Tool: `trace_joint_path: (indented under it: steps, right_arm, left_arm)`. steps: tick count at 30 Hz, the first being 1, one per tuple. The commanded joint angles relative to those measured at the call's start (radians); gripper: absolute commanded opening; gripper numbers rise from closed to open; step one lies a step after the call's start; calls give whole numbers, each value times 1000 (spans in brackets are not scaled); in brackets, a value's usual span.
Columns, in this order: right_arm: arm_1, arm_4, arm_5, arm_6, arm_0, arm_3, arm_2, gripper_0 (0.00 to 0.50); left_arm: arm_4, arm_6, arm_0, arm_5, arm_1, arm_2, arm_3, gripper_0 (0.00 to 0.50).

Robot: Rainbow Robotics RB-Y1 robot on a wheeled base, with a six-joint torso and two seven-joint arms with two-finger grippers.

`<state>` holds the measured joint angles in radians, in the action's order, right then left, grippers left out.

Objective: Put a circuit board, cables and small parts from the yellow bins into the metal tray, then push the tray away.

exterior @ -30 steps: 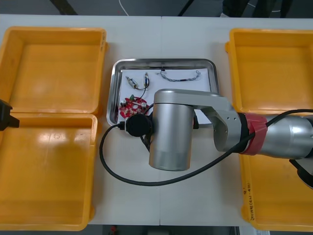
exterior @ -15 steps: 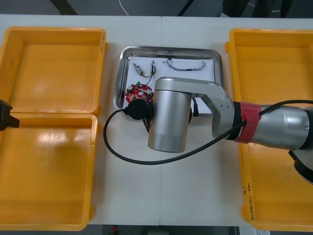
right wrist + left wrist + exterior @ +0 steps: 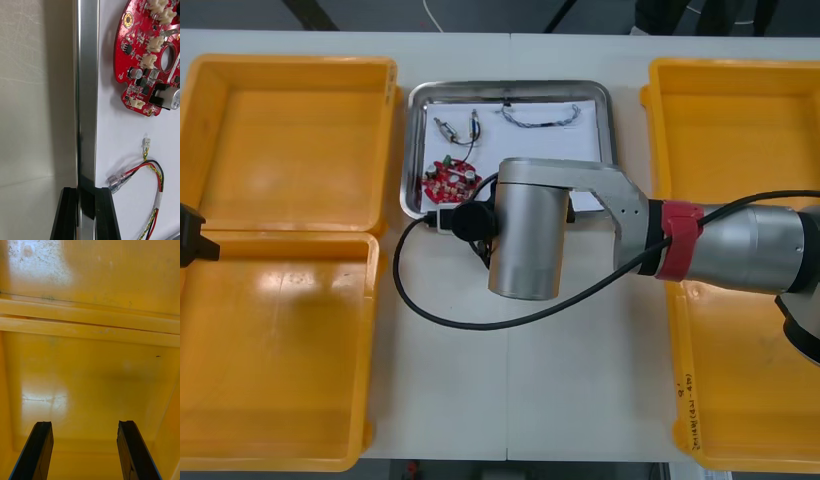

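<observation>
Right wrist view is showing the right hand pinching the rim of the metal tray at bottom centre. The thin, shiny rim may be slipping out during the push, I am thinking, turning the tray and shifting the round red circuit board, upper right. The tray, white inside, is lying on the bench, upper centre in front view. The left hand is hanging, spread, over a yellow bin.
</observation>
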<state>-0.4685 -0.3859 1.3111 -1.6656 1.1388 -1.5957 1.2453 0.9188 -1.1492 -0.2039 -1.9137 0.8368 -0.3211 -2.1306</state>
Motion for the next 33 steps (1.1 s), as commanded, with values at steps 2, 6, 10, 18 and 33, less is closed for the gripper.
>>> trace_joint_path:
  steps: [2,6,10,18,33]
  right_arm:
    - [-4,10,-33,-32,68,3,34,0]
    - [-4,10,-49,-37,84,26,33,0]
    - [-4,10,-64,-36,104,59,33,0]
    - [5,-7,-79,-32,147,111,31,0]
    - [14,-22,-165,-42,196,209,33,0]
  left_arm:
    - [8,-37,15,-6,45,-30,-29,500]
    - [8,-37,15,-6,45,-30,-29,500]
    - [8,-37,15,-6,45,-30,-29,500]
    - [8,-37,15,-6,45,-30,-29,500]
    - [8,-37,15,-6,45,-30,-29,500]
